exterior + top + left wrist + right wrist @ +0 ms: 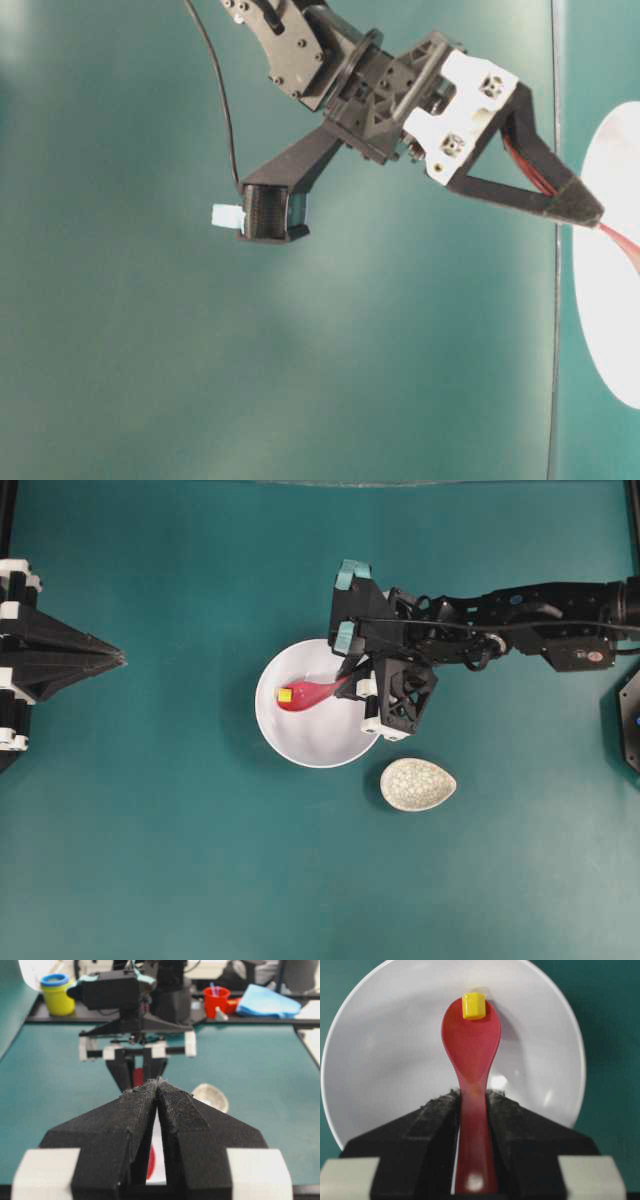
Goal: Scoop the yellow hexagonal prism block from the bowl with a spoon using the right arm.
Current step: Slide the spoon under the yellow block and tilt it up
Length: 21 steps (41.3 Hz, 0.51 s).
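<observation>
Far left of the overhead view: the left gripper (118, 659) hung parked above the teal table (160, 860), well apart from the dishes. Its own wrist view showed the two black fingers (137, 1110) pressed together at the tips, nothing between them.

Centre: the bowl (300, 742) sat on the table, white and round. Inside it lay the spoon (308, 692), pinkish-red, scoop toward the left side of the bowl, handle running right toward the arm. The yellow hexagonal prism block (285, 695) sat at the far tip of the scoop, at its left end overhead. In the right wrist view the block (473, 1005) rested right on the front rim of the scoop, over the bowl's white floor; whether it sat fully in the scoop or was propped against the tip, I could not tell.

Right of centre: the right gripper (352, 687) reached in over the bowl's right rim, jaws narrowed onto the spoon's handle (472, 1130), pads touching it on both sides. The right arm (520, 620) stretched in from the right edge.

Below and right of the bowl: a small speckled dish (418, 784), close to the bowl but not touching.
</observation>
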Tool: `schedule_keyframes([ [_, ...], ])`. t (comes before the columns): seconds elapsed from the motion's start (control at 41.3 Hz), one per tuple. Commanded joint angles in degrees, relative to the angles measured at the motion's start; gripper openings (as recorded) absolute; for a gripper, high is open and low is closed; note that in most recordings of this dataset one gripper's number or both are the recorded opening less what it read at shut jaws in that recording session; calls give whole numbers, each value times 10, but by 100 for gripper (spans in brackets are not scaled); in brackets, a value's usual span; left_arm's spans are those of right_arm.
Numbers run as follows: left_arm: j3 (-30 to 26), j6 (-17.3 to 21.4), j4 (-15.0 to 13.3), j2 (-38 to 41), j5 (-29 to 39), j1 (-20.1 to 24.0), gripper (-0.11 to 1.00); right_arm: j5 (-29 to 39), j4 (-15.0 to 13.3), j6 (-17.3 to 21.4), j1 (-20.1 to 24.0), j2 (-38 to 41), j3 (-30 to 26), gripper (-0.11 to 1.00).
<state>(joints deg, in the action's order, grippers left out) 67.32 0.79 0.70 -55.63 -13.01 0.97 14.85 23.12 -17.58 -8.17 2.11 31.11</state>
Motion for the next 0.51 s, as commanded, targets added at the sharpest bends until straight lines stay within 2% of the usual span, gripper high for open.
schedule_keyframes([
  [0.0,-16,1,1,2,-4,2,7,-20,2,1,2,-29,1,25],
  [0.484,-16,1,2,3,-4,2,7,-87,17,3,12,-94,57,25],
])
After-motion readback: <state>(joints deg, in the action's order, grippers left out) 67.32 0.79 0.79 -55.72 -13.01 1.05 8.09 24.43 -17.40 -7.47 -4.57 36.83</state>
